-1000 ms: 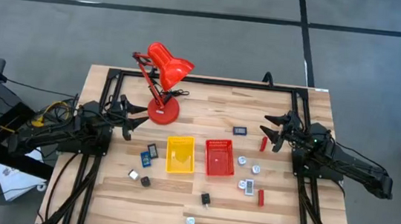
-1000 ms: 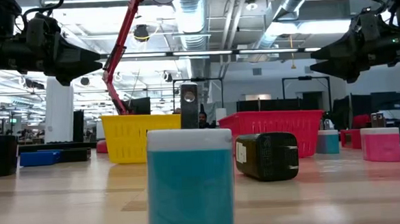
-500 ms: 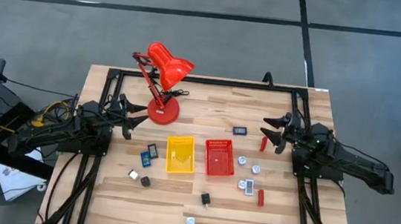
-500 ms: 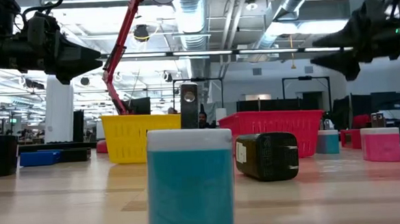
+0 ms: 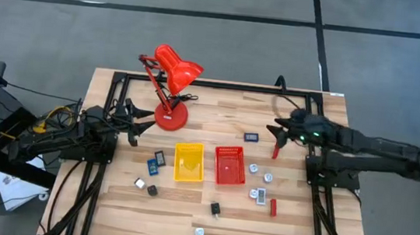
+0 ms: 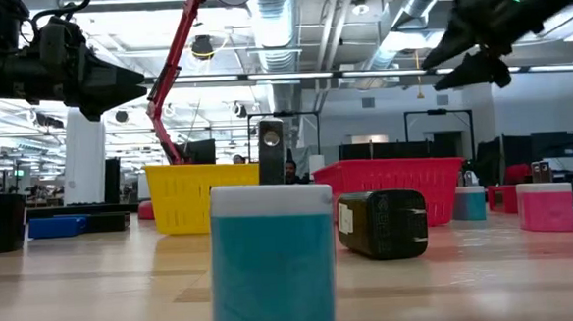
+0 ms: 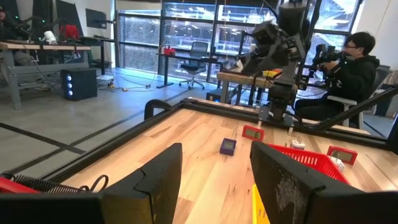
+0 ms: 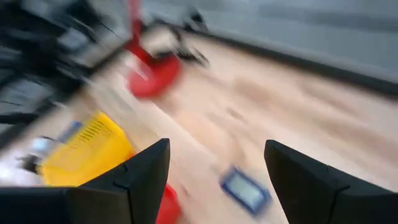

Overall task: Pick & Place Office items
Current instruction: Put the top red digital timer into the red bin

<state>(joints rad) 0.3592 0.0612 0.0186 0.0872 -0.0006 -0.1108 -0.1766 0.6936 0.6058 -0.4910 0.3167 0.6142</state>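
Note:
Small office items lie flat on the wood around two trays: a blue rectangle point(image 5: 251, 137), a red piece point(image 5: 276, 150), silvery round bits point(image 5: 253, 169), a second red piece point(image 5: 272, 208), blue pieces point(image 5: 157, 159) and a black bit point(image 5: 215, 208). My right gripper point(image 5: 279, 129) hovers open above the red piece and the blue rectangle point(image 8: 244, 190), well above the table point(image 6: 463, 61). My left gripper point(image 5: 143, 119) waits open near the lamp base, also off the table point(image 7: 214, 180).
A red desk lamp point(image 5: 170, 90) stands at the far left. The yellow tray point(image 5: 189, 162) and red tray point(image 5: 229, 165) sit mid-table. A black frame point(image 5: 213, 86) rims the table's far edge. A person point(image 7: 354, 68) sits beyond the table's right side.
My right arm has stretched out and its gripper has risen and moved a little toward the far edge, staying open; it moves fast. The left arm and the items have kept still.

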